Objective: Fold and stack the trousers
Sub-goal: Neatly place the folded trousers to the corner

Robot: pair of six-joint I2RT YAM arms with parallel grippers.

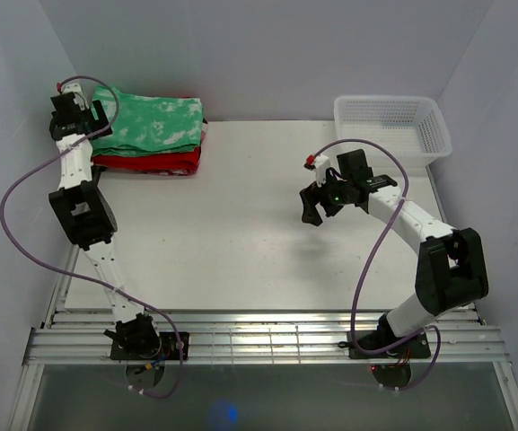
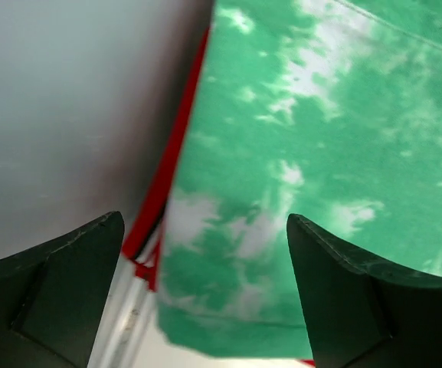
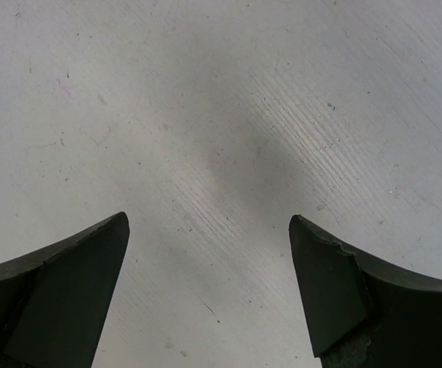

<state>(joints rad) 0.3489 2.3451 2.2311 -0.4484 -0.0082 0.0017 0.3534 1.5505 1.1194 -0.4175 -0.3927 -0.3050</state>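
right gripper and left gripper both spread, holding nothing

right gripper hangs over the bare white table, right of middle, its dark fingers wide apart with only scratched tabletop between them. a purple cable loops from its wrist down to its base. farther back, the left gripper is parted too, poised over the left edge of the trousers; whether it touches the cloth cannot be told. the trousers lie folded, green with white blotches, on top of a red folded garment in the far left corner, hard beside the wall. a white mesh basket sits in the far right corner, well apart from the pile.
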